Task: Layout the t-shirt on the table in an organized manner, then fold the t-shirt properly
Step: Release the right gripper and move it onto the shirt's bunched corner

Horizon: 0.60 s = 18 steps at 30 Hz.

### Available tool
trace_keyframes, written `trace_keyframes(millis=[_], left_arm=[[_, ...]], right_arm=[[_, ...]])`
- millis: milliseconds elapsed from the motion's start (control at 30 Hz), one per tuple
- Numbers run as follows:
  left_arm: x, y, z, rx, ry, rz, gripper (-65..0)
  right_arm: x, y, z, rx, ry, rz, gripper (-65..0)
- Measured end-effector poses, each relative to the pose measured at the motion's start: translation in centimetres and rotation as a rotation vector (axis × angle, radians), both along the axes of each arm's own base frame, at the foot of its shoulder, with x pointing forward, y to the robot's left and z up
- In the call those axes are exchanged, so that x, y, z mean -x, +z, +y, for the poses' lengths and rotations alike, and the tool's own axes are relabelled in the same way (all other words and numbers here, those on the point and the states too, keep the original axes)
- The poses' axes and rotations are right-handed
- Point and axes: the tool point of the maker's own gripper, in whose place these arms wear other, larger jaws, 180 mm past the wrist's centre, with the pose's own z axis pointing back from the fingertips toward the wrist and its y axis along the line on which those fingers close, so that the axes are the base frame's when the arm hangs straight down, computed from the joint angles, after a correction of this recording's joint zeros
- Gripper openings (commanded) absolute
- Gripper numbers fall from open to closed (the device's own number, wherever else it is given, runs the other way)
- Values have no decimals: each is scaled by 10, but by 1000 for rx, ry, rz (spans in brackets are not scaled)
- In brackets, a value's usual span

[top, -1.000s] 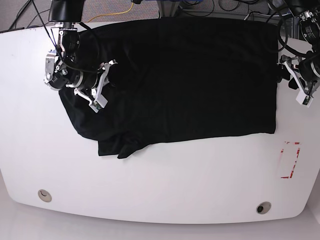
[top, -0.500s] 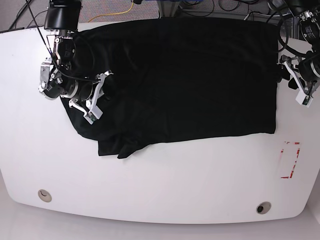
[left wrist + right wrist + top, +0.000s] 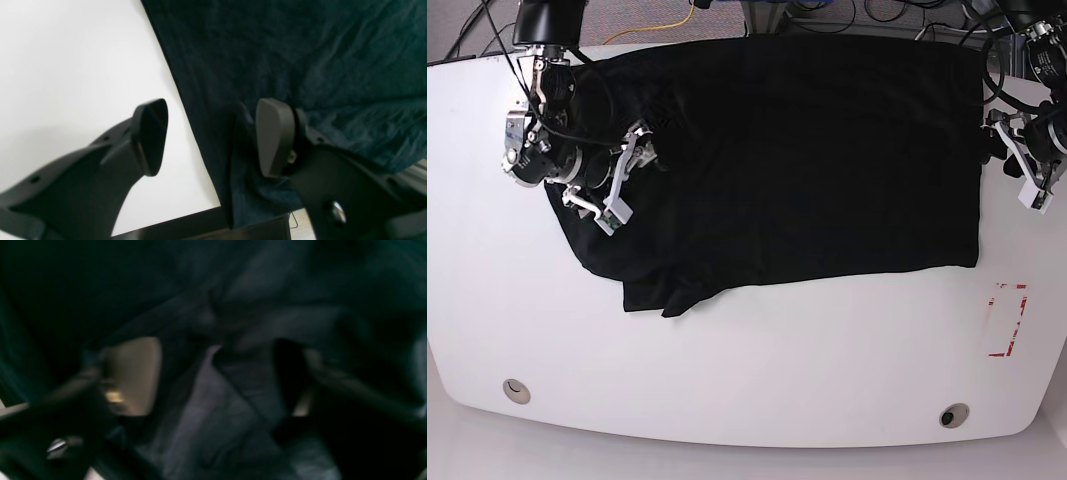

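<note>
Base view, L to R: right gripper (image 3: 627, 175) at upper left of frame over the t-shirt (image 3: 797, 160) sleeve area, jaws spread wide, cloth bunched between them in the blurry wrist view, can't tell if gripped. Black t-shirt spread across upper centre of the table (image 3: 747, 370), lower-left part rumpled. Left gripper (image 3: 1017, 165) at right edge, jaws wide apart straddling the shirt's edge, holding nothing.

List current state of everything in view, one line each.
t-shirt: spread mostly flat, bunched at the right gripper's end.
left gripper: jaws open, straddling the shirt's edge, holding nothing.
right gripper: jaws apart over the bunched fabric.
table: shirt across its far half.
</note>
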Motion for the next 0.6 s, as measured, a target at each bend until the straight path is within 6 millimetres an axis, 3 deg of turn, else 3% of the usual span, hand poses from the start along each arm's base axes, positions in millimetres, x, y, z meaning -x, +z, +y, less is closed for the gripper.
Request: trace_keyframes(millis=[267, 600], left_arm=[[0, 0, 0, 0, 0, -1, -258], [0, 0, 0, 0, 0, 0, -258]], right_arm=[[8, -4, 1, 5, 7, 19, -113], [15, -28, 4, -41, -33, 95, -176]])
